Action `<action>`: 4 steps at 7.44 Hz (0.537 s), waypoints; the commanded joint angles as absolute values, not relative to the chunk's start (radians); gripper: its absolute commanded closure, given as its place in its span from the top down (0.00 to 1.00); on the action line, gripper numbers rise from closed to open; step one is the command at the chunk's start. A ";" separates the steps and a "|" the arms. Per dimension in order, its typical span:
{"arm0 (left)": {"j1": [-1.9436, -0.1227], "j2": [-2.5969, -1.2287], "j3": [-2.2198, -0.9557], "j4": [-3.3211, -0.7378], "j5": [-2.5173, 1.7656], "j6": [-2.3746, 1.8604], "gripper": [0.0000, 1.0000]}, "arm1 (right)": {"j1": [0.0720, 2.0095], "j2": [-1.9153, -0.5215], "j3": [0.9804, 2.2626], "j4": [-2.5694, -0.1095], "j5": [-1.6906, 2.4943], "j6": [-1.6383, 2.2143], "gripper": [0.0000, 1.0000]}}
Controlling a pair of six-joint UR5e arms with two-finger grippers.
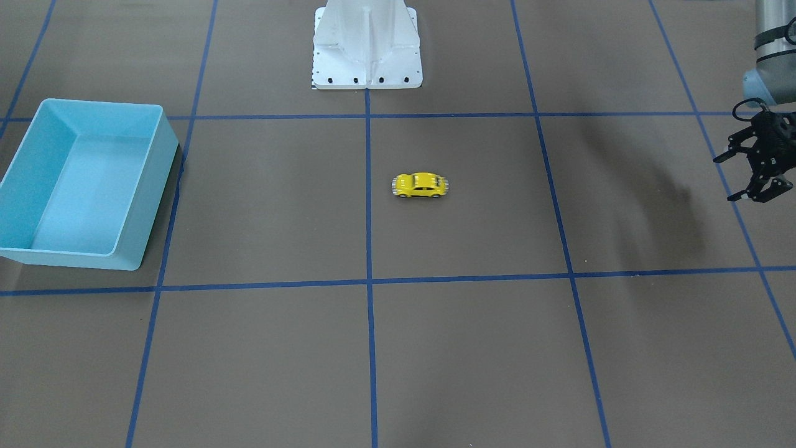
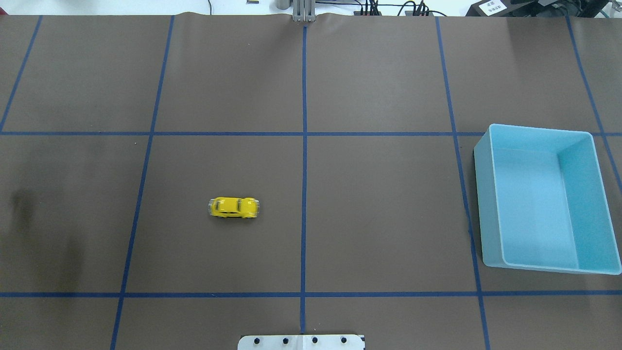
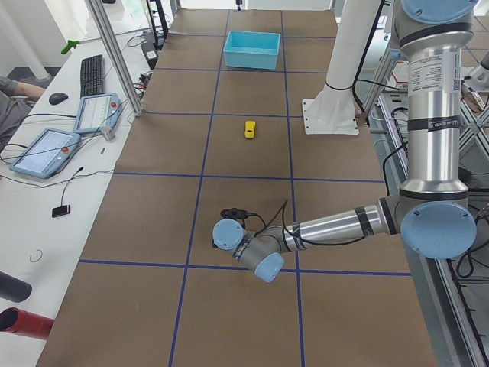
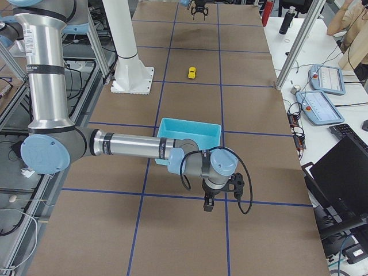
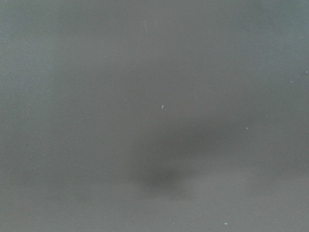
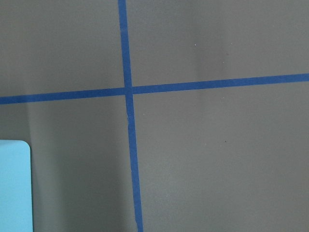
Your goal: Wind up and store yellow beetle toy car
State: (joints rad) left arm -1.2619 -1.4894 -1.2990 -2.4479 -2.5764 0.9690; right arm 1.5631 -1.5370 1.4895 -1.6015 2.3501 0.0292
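The yellow beetle toy car (image 1: 420,185) stands on its wheels on the brown table, near the middle; it also shows in the overhead view (image 2: 233,208). My left gripper (image 1: 724,180) hangs open and empty at the table's left end, far from the car. My right gripper (image 4: 208,206) shows only in the exterior right view, above the table beside the light blue bin (image 4: 190,121); it is open. The left wrist view shows only blurred bare table.
The light blue bin (image 2: 481,204) is empty and stands at the table's right side; its corner shows in the right wrist view (image 6: 14,186). The white robot base (image 1: 367,50) stands at the robot's edge. Blue tape lines grid the table.
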 commanded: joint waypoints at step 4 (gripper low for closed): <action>-1.269 -1.549 -1.394 -2.454 -2.596 0.342 1.00 | 1.563 -1.537 1.491 -1.600 2.350 0.028 1.00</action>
State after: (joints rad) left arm -1.2684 -1.5302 -1.3869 -2.4542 -2.5989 0.5098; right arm 1.5631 -1.5371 1.4896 -1.6000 2.3500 0.0278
